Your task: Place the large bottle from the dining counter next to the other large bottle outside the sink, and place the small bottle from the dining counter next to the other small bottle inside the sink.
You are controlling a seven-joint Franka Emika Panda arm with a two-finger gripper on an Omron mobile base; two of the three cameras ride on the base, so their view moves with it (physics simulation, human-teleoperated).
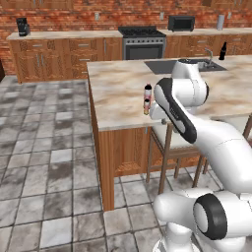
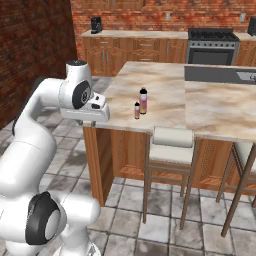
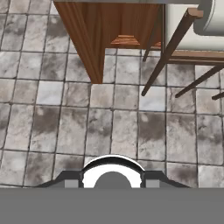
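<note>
The large bottle (image 1: 147, 91) (image 2: 143, 100) stands upright near the front edge of the dining counter (image 1: 118, 93) (image 2: 165, 90). The small bottle (image 1: 146, 107) (image 2: 137, 110) stands just in front of it. At the counter's far end lies the sink (image 1: 170, 65) (image 2: 220, 75), with the other large bottle (image 1: 223, 50), all black, beside its tap. The other small bottle is hidden. My gripper (image 2: 97, 116) (image 3: 112, 183) hangs off the counter's near corner, apart from both bottles. It points down at the floor tiles, tips apart, holding nothing.
Wooden stools with pale cushions (image 1: 167, 133) (image 2: 172, 145) stand against the counter's front side, close to the arm. A stove (image 1: 142, 42) and wooden cabinets line the brick back wall. Tiled floor (image 1: 44, 162) lies open to the left.
</note>
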